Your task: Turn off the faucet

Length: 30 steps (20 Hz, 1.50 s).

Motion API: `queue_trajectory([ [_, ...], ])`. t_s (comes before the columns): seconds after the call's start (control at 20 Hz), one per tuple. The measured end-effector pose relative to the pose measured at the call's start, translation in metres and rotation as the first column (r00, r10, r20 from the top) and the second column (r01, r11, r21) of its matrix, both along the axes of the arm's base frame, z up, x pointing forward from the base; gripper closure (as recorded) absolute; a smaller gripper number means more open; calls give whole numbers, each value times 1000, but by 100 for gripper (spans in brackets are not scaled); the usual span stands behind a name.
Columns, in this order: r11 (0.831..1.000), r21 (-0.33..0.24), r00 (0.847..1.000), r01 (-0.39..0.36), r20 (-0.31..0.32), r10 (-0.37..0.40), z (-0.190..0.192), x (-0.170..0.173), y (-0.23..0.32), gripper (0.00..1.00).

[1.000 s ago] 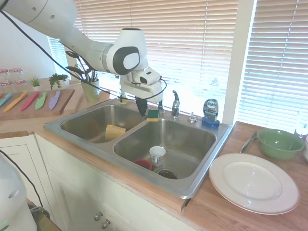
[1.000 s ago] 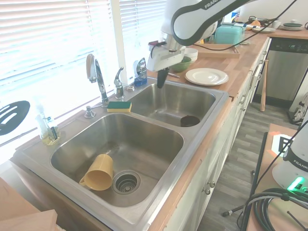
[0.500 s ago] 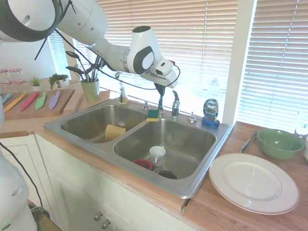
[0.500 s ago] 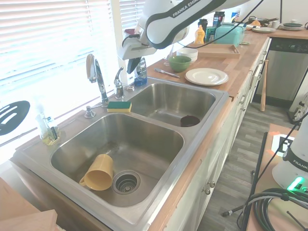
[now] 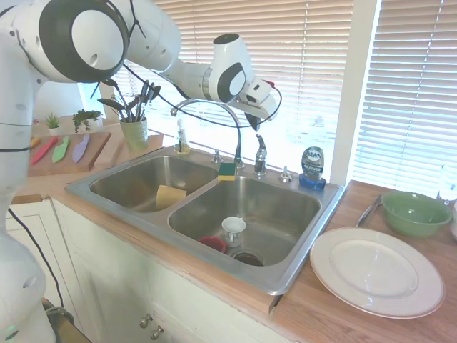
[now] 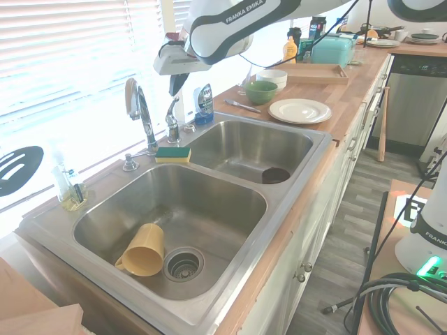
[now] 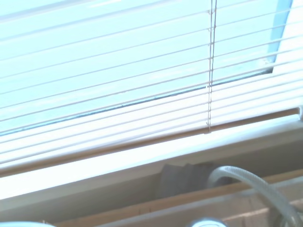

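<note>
The hand (image 6: 174, 85) hangs with its fingers pressed together, empty, just above the faucet (image 6: 143, 115) lever at the sink's (image 6: 230, 265) back edge.

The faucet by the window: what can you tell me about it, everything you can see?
The faucet is shiny chrome, with a tall thin arched spout and a short separate lever handle standing upright beside it. It rises from the back rim of the double sink, above the divider, in front of the blinds. A green-and-yellow sponge lies at its base. No running water shows. The gripper hangs just above the handle, not touching it.
</note>
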<state>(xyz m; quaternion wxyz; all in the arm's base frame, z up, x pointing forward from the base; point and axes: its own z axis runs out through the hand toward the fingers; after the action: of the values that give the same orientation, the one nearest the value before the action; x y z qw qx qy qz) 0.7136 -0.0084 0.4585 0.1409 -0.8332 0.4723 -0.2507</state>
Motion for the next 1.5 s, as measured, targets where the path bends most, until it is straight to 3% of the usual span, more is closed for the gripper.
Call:
queue_trajectory([
  [0.7,999,26,998,23,-55,-22,-39,13,-8,100],
  [0.85,999,30,991,21,-131,-17,-50,10,-7,100],
  [1.05,999,32,984,19,-177,-13,-46,9,-6,100],
  [1.5,999,36,975,19,-224,-10,-38,2,-7,100],
])
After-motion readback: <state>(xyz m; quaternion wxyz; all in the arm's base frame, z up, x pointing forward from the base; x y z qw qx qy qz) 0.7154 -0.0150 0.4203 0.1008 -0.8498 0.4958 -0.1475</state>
